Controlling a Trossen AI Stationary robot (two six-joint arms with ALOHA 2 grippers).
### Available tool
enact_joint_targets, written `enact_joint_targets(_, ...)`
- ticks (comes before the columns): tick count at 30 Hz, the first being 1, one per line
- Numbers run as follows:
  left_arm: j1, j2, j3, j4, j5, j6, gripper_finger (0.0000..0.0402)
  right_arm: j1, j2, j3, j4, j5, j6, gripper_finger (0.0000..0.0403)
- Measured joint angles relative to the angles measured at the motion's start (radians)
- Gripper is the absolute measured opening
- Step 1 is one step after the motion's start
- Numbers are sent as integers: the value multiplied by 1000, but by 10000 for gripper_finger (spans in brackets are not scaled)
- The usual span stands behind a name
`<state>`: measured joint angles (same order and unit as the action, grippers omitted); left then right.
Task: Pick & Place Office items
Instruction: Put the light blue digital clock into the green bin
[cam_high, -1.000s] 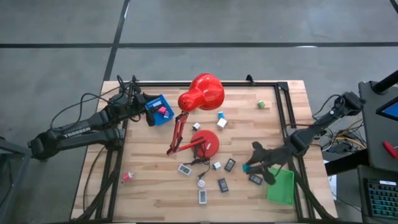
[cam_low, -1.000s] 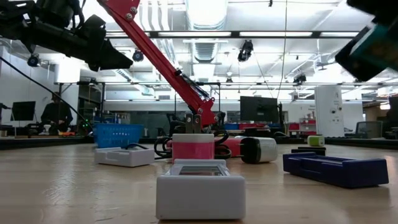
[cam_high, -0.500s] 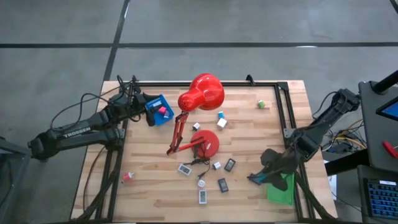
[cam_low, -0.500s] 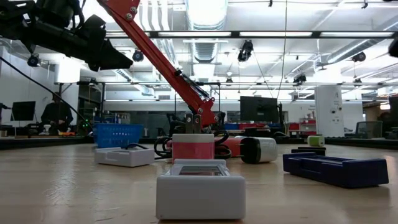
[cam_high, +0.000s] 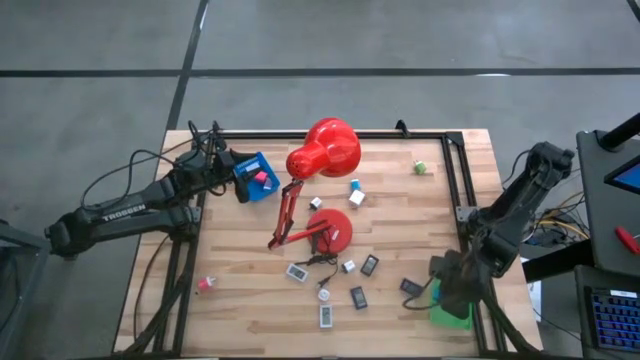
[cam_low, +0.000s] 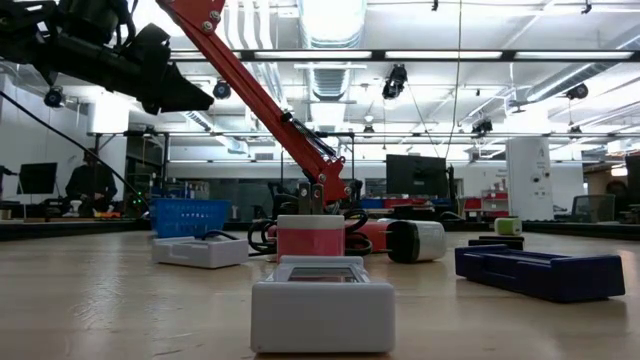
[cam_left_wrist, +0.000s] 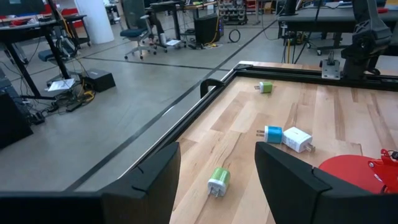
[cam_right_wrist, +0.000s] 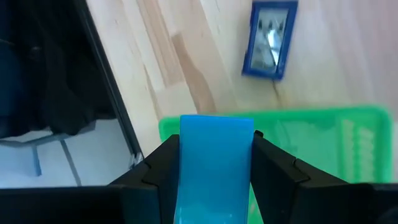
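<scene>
While the right tool (cam_right_wrist: 216, 180) hangs just over the green tray (cam_right_wrist: 323, 134) at the surface's near-right corner, we've got a teal block (cam_right_wrist: 216, 165) pinched between its fingers, flat faces against the pads. Tray edge sits directly below the block, and a dark blue flat rectangle (cam_right_wrist: 269, 38) lies on the wood just beyond the tray. In the high view the right tool (cam_high: 452, 290) covers most of the tray, so we can see only a sliver of the block from there.

Handling, our read: block looks rigid, smooth plastic, light. Slip risk is low w/ the grip on parallel sides as it is now, and no crush worry. Release should be a short drop; it may skid on the tray's ribbed floor, nbd.

Left tool (cam_left_wrist: 214, 171) hovers by the blue basket (cam_high: 256, 175) at the far-left, fingers spread fairly wide, nothing between them. A green-and-white plug (cam_left_wrist: 219, 181) lies on the surface just ahead of it, w/ a blue block (cam_left_wrist: 273, 134) and a white block (cam_left_wrist: 297, 139) further out. Those are small and stiff; we'd take the plug across its body, not the prongs.

Red lamp (cam_high: 322, 150) mid-surface, leave alone.
</scene>
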<state>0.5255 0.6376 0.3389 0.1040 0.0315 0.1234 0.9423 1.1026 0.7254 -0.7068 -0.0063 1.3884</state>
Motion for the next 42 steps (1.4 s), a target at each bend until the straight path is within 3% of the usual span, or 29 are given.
enact_joint_targets(8, 0, 0, 0, 0, 7, 0, 210, 55, 69, 8, 2, -66, 168, 145)
enact_joint_targets(19, 0, 0, 0, 0, 8, -1, 210, 54, 200, 6, 8, -209, 209, 145)
enact_joint_targets(34, 0, 0, 0, -8, 14, -3, 210, 52, 205, 3, 4, -200, 190, 145)
enact_joint_targets(42, 0, 0, 0, -10, 14, -1, 210, 52, 216, -4, 4, -186, 190, 220)
